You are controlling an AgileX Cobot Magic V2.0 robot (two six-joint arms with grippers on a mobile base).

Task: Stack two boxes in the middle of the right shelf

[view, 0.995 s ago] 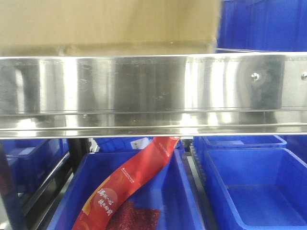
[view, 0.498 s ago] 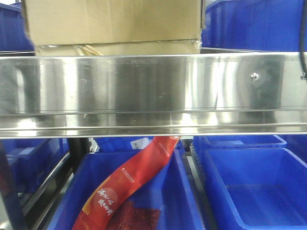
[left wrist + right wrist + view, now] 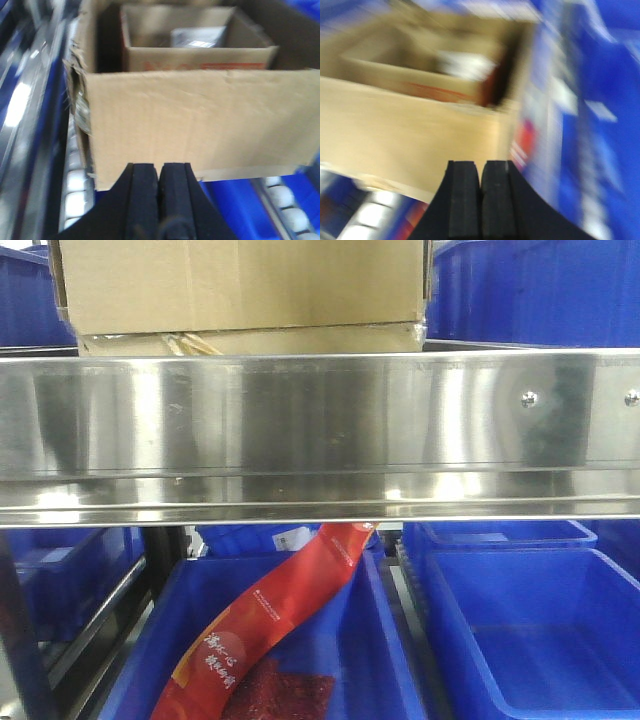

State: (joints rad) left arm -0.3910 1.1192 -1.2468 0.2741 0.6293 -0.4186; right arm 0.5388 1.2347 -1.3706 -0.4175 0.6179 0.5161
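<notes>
In the front view a brown cardboard box sits on the shiny steel shelf. Torn tape curls at the box's lower left edge. The left wrist view looks at the box from its side; it is open-topped with a smaller carton inside. My left gripper is shut, empty, just short of the box wall. The right wrist view is blurred; my right gripper is shut and empty before the same box.
Blue plastic bins flank the box on the shelf. Below the shelf stand more blue bins, one holding a red printed packet. Roller tracks show beside the box in the left wrist view.
The box has moved back from the camera and settled on the shelf; it sits slightly right of where it was half a second ago. The dark cable at right is gone.
</notes>
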